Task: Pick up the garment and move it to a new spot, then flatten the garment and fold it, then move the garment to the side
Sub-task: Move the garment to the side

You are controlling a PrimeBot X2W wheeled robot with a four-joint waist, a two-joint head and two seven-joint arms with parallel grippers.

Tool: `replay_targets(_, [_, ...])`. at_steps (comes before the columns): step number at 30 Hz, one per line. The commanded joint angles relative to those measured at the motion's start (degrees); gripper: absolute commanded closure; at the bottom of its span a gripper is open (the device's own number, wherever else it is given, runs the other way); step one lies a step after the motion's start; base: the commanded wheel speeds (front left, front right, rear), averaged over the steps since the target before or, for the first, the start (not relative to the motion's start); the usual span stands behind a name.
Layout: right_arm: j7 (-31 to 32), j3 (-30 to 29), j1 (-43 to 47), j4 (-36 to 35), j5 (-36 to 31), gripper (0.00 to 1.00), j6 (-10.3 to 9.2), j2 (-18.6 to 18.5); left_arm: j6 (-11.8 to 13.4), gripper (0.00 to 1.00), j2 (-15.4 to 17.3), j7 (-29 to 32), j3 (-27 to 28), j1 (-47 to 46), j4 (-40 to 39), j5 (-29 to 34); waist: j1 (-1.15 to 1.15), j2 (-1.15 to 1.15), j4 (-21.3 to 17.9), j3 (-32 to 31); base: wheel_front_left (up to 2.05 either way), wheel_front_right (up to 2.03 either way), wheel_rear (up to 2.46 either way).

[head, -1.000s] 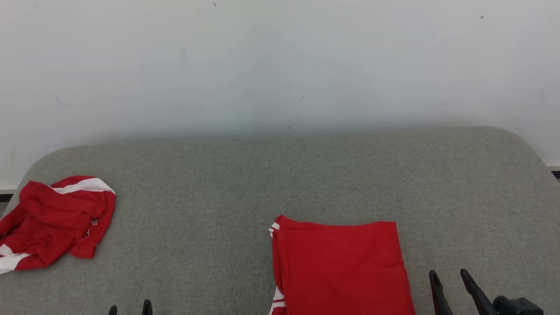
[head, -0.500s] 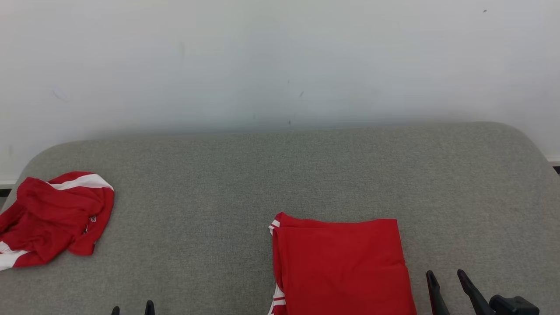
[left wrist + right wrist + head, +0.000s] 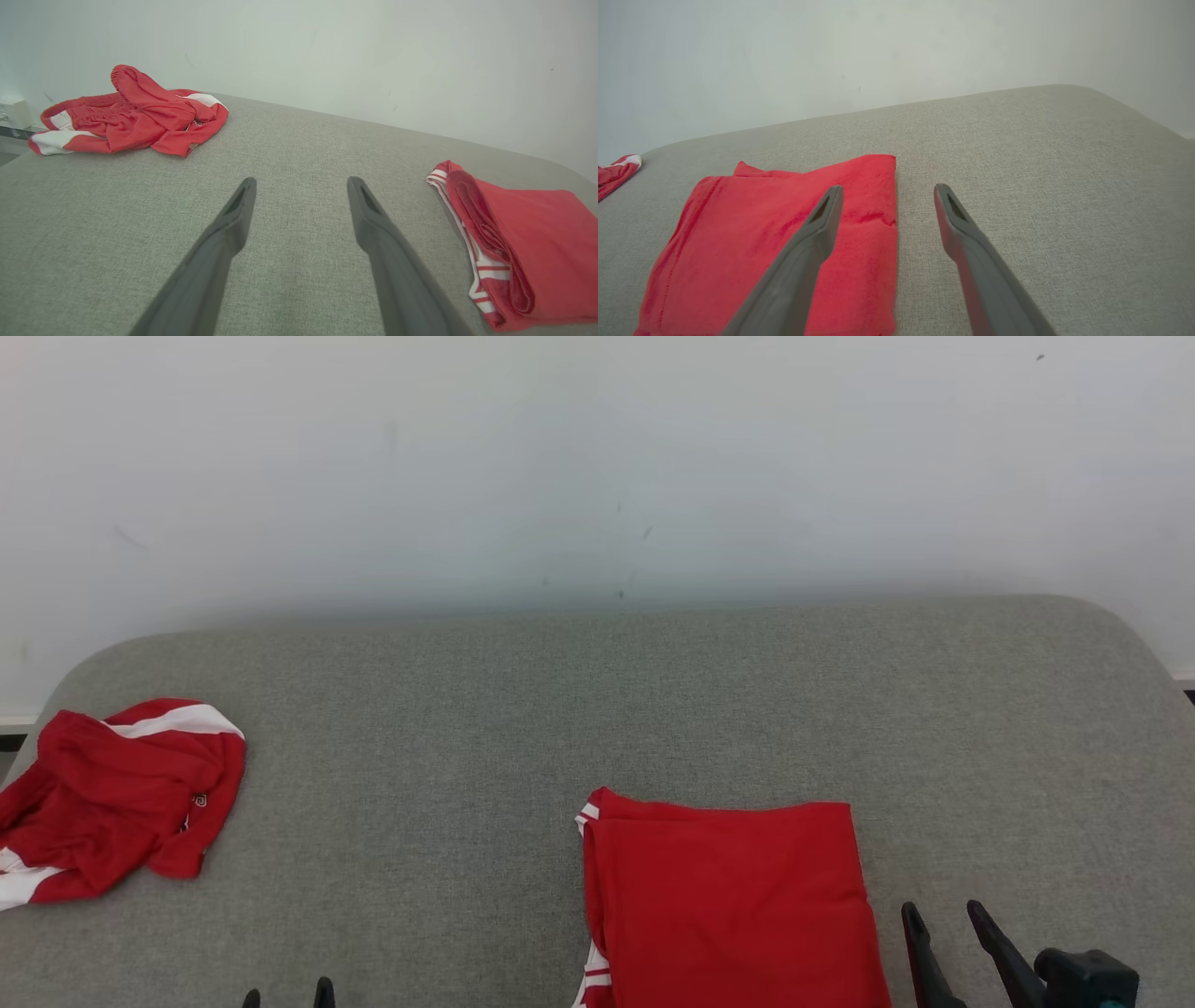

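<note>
On the grey cushion (image 3: 597,709), right of centre | folded garment (image 3: 728,896) lies flat, just left of my right gripper (image 3: 939,907) | left gripper (image 3: 287,991) well apart | both spread, empty | I judge the right one nearer for the side move.

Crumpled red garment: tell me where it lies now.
The crumpled red garment lies at the left edge of the grey surface in the head view, well apart from the folded red garment beside the right gripper.

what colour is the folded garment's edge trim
Folded garment: red-and-white striped trim, best in left wrist view.
</note>
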Motion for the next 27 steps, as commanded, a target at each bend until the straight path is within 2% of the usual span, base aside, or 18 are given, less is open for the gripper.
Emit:
replay_targets(1, [1.1,0.2,-1.1,0.2,0.2,0.0,-0.14,-0.6,0.0,0.0,0.0,-0.2,0.1,-0.2,0.0,-0.6,0.0,0.0,0.0,0.0,0.0,0.0,0.0])
replay_targets(5, [8.6,0.1,-4.1,0.6,1.1,0.0,-0.14,-1.6,0.0,0.0,-0.1,-0.2,0.4,0.6,-0.1,-0.9,0.0,0.0,-0.3,0.3,0.0,0.0,0.0])
replay_targets(11, [26.2,-1.8,-10.5,1.4,0.9,0.0,-0.14,-2.5,0.0,0.0,-0.1,-0.2,-0.3,-0.7,-0.5,-0.8,0.0,0.0,0.2,2.0,0.0,0.0,0.0])
replay_targets(16, [40.0,-4.2,-14.3,3.0,0.2,0.0,-0.14,-1.7,0.0,0.0,-0.1,-0.2,-1.6,-1.7,-0.9,-1.3,0.0,0.0,1.6,4.4,0.0,0.0,0.0])
replay_targets(20, [45.8,-5.4,-16.4,3.4,0.2,0.0,-0.14,-0.2,0.0,0.0,0.0,-0.2,-2.2,-3.1,-1.3,-1.6,0.0,0.0,3.0,6.9,0.0,0.0,0.0])
replay_targets(27, [49.8,-5.8,-18.0,4.5,-2.4,0.0,-0.15,0.2,0.0,0.0,0.0,-0.2,-2.7,-4.9,-1.3,-1.4,0.0,0.0,4.7,9.3,0.0,0.0,0.0])
